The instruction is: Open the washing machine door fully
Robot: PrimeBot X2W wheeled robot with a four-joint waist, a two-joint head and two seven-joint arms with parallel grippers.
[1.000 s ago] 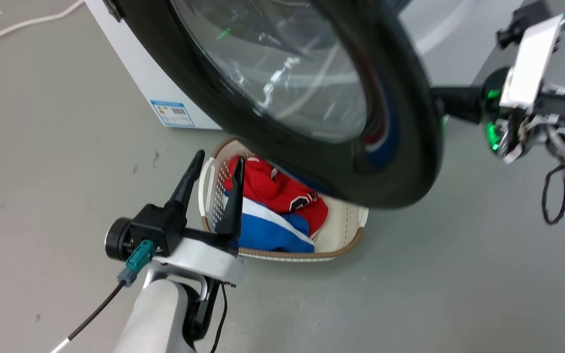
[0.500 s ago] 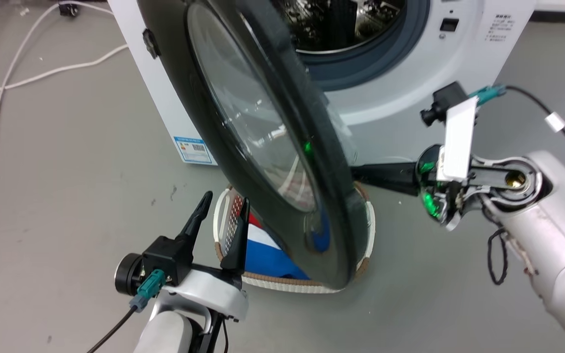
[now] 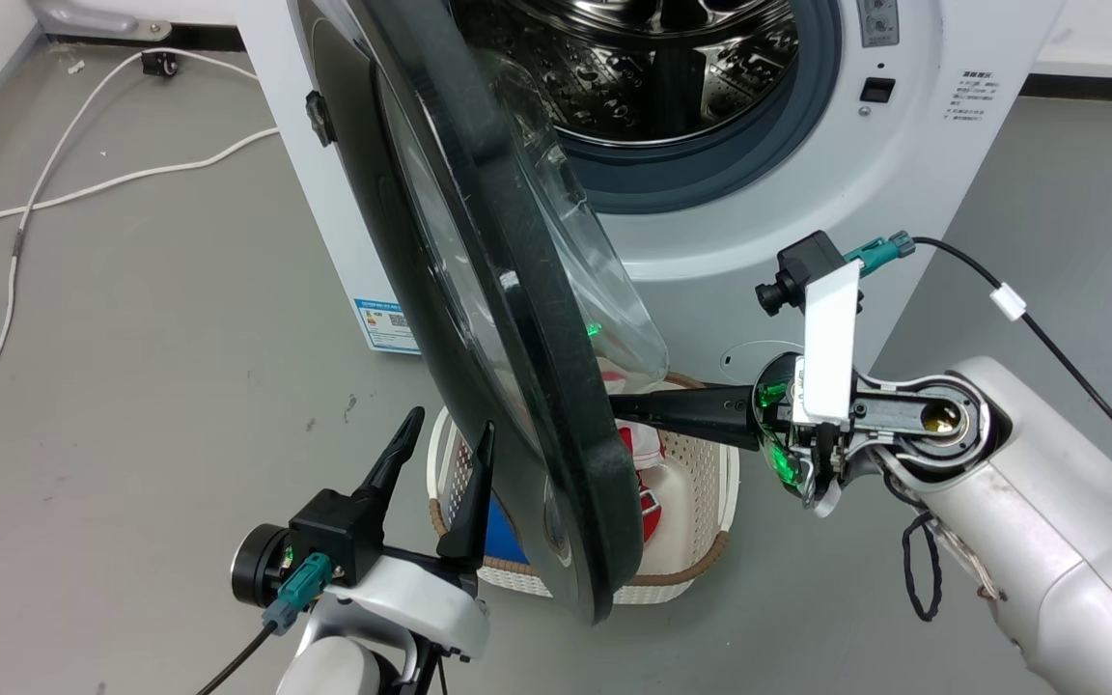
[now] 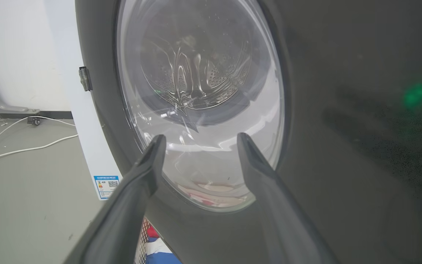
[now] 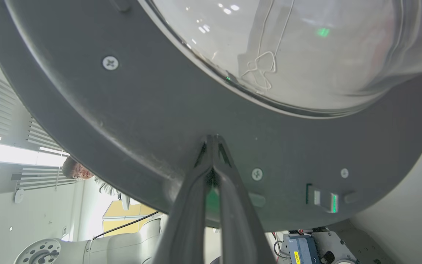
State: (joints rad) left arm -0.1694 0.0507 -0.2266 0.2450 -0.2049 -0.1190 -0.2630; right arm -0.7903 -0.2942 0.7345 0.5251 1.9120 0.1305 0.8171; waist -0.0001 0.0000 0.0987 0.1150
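So the door (image 3: 517,386) is swung well out from the washer (image 3: 903,193), almost edge-on to the head view. It runs from 12 o'clock down to 6 o'clock, and the glass bowl bulges out toward 3 o'clock. The drum (image 3: 653,68) is wide open behind it at 12 o'clock.

The right hand (image 5: 213,137) comes in from 3 o'clock with its fingers pressed together. In its own wrist view the tips sit right against the door's grey inner rim, just under the bowl (nothing pinched between them as far as I can see).

The left hand (image 3: 451,421) is at 7 o'clock on the door's outer side, with fingers apart and pointing up. It's close to the door, but I can't tell if it touches. Its wrist view looks straight at the outer glass through the gap between the fingers (image 4: 152,161).

On the floor under the door's lower edge, at 6 o'clock, is a white basket (image 3: 701,569) with red clothes (image 3: 648,483) in it. A white cable (image 3: 83,193) lies on the floor at 10 o'clock.
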